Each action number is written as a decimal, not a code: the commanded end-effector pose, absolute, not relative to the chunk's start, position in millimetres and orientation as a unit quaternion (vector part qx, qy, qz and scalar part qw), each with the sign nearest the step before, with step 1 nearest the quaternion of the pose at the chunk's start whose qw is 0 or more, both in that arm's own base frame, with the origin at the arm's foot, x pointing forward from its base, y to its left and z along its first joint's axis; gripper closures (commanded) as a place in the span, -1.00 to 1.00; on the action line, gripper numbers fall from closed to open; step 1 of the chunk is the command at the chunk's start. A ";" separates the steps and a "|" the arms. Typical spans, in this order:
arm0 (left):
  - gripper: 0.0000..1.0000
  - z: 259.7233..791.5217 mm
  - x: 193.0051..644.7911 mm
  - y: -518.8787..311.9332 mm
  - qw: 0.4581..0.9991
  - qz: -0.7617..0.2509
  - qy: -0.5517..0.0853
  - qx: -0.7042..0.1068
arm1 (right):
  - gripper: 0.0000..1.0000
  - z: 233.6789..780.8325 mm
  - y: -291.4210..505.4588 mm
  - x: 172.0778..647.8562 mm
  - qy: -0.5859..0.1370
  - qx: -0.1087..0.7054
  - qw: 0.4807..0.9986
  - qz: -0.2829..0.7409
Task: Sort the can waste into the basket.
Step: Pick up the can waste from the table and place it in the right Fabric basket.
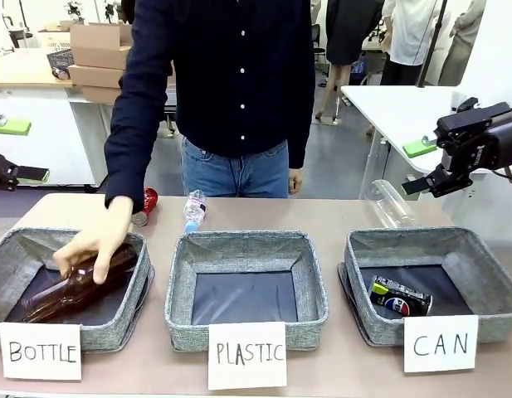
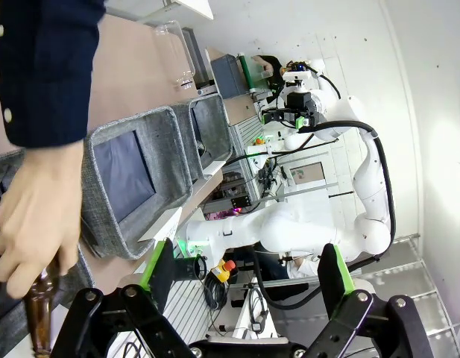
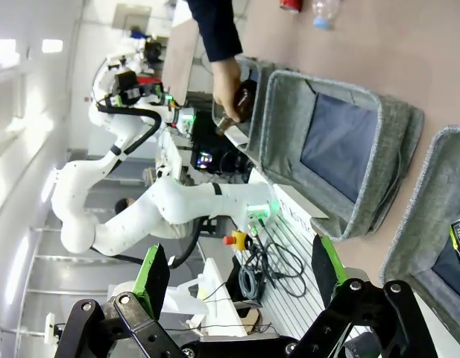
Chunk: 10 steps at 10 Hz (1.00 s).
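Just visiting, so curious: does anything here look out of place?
The red can lies on the table behind the BOTTLE bin, far from the CAN basket, where the black can already lies.

L-R: BOTTLE card (image 1: 40, 351), PLASTIC card (image 1: 247, 355), CAN card (image 1: 441, 343).

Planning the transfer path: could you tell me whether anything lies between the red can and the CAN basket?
Yes. A small clear bottle lies just beside the red can on that side, and a larger clear bottle lies behind the CAN basket, by its far rim.
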<state>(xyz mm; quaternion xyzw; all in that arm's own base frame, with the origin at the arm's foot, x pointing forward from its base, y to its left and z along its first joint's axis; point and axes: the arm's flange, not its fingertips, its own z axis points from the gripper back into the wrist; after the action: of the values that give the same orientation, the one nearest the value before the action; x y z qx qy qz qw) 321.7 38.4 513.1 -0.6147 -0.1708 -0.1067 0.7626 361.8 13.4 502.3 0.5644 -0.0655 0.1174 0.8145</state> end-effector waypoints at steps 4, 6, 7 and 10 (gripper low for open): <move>-1.00 514.4 323.0 36.1 0.754 -0.114 -0.179 -0.622 | -1.00 504.8 11.0 364.0 -0.067 0.562 0.814 0.128; -1.00 514.4 323.0 36.1 0.754 -0.114 -0.179 -0.622 | -1.00 504.8 11.0 364.0 -0.067 0.562 0.814 0.128; -1.00 514.4 323.0 36.1 0.754 -0.114 -0.179 -0.622 | -1.00 504.8 11.0 364.0 -0.067 0.562 0.814 0.128; -1.00 514.4 323.0 36.1 0.754 -0.114 -0.179 -0.622 | -1.00 504.8 11.0 364.0 -0.067 0.562 0.814 0.128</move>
<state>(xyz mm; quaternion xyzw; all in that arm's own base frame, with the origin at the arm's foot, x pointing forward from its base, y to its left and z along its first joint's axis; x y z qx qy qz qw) 321.7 38.4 513.1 -0.6147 -0.1708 -0.1067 0.7626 361.8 13.3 502.3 0.5644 -0.0655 0.1175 0.8144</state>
